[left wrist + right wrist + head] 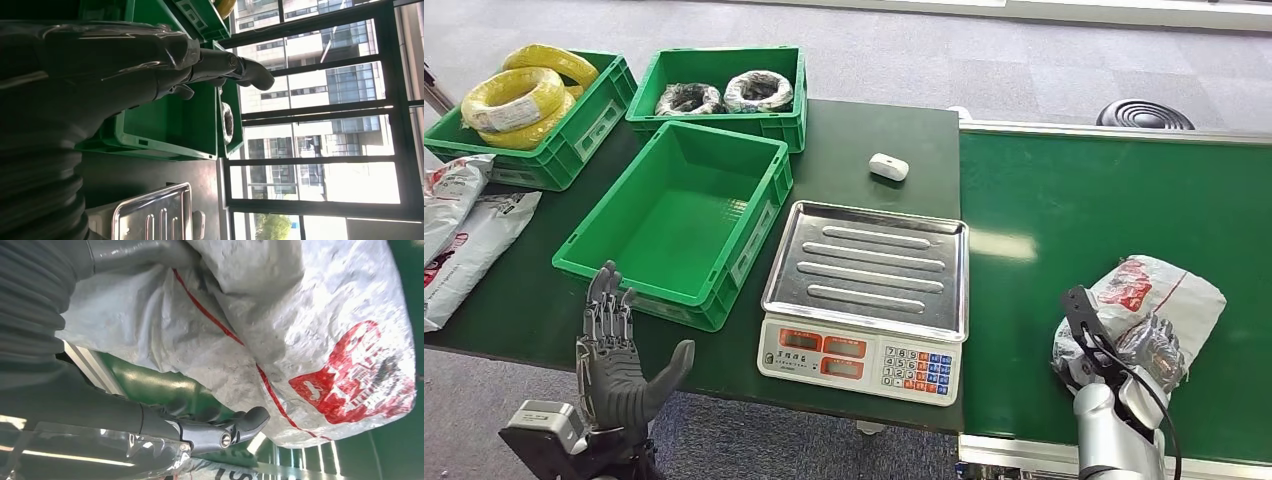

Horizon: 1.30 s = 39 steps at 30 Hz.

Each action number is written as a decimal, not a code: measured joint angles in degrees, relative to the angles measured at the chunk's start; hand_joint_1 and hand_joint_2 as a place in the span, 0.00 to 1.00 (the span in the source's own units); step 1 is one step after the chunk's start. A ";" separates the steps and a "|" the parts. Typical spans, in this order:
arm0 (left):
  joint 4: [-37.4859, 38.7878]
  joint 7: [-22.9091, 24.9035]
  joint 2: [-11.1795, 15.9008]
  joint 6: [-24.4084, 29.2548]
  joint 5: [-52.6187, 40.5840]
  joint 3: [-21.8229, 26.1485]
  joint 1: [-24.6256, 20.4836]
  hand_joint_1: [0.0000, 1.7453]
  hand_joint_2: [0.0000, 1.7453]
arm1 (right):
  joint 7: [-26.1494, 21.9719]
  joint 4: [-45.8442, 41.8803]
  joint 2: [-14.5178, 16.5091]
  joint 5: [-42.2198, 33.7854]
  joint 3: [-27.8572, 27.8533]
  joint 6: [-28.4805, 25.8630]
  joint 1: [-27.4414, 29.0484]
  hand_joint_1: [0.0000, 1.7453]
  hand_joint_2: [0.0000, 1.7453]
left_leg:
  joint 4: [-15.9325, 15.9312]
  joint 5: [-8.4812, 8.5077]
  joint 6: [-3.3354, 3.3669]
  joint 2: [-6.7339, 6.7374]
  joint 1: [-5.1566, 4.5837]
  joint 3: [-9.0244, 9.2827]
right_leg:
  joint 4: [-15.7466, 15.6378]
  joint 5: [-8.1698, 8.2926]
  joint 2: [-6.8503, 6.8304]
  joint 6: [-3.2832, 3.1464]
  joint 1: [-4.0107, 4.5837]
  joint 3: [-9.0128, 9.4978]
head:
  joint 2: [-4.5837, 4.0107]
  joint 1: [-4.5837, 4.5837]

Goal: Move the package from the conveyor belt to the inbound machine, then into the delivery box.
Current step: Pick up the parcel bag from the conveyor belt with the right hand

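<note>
Package on the belt, scale and box waiting.

The package (pixel 1159 295), a crumpled grey-white plastic mailer with red print, lies on the green conveyor belt (pixel 1064 220) near its front edge. The inbound machine (pixel 864 295), a scale with a bare ribbed steel tray, stands on the dark table just beside the belt. The delivery box (pixel 679 220), an empty green crate, sits just beside the scale.

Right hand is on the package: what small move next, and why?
Probably lift it and carry it left to the scale: the right hand already grips the package on the belt, and the scale's tray is bare.
</note>
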 joint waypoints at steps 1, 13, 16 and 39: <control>-0.01 -0.03 0.00 0.03 -0.01 0.01 0.13 0.00 1.00 | 0.20 -1.01 0.45 0.04 0.36 0.11 0.53 1.00 1.00 | 0.00 0.00 0.00 0.00 0.00 0.00 | 0.00 0.00 0.00 0.00 0.00 0.00 | 0.00 0.00; -0.23 -0.20 -0.02 -0.01 -0.05 0.04 1.09 0.00 1.00 | 0.74 -8.60 2.75 0.04 2.19 1.11 4.22 1.00 1.00 | 0.00 0.00 0.00 0.00 -0.04 -0.01 | 0.00 0.00 0.00 0.00 -0.05 0.00 | 0.00 0.01; -0.42 -0.22 -0.02 -0.04 -0.05 0.04 1.22 0.00 1.00 | 0.74 -9.68 3.00 0.04 2.48 1.14 4.65 1.00 1.00 | 0.00 0.00 0.00 0.00 -0.04 -0.01 | 0.00 0.00 0.00 0.00 -0.04 -0.01 | 0.00 0.00; -1.31 0.70 -0.99 -3.26 -0.63 0.32 0.95 0.00 1.00 | 0.92 -10.40 1.83 -0.80 1.79 4.74 3.38 0.00 1.00 | 0.01 0.00 0.01 0.03 -0.05 0.00 | -0.01 0.01 0.01 0.01 -0.06 0.00 | 0.00 0.00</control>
